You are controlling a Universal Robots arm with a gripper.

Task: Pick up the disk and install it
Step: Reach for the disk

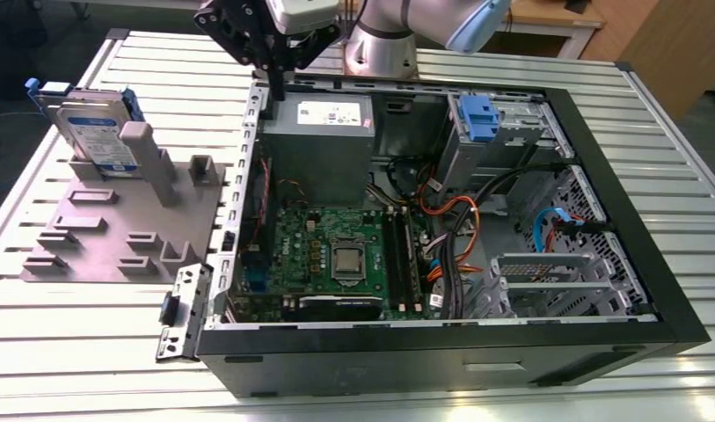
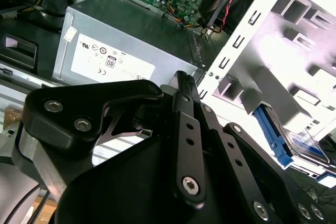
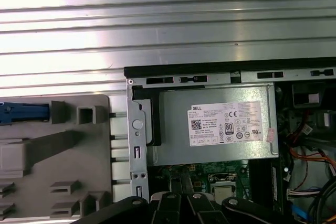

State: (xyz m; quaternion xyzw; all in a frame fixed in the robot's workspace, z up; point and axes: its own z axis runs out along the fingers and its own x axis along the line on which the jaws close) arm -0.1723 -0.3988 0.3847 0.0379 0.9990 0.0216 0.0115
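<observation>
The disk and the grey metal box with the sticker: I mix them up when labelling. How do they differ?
The disk has a blue bracket; the grey metal box has none. The disk stands on edge on the fixture plate; the box sits inside the computer case. The box is the larger. Both are silver-grey, labelled.
</observation>
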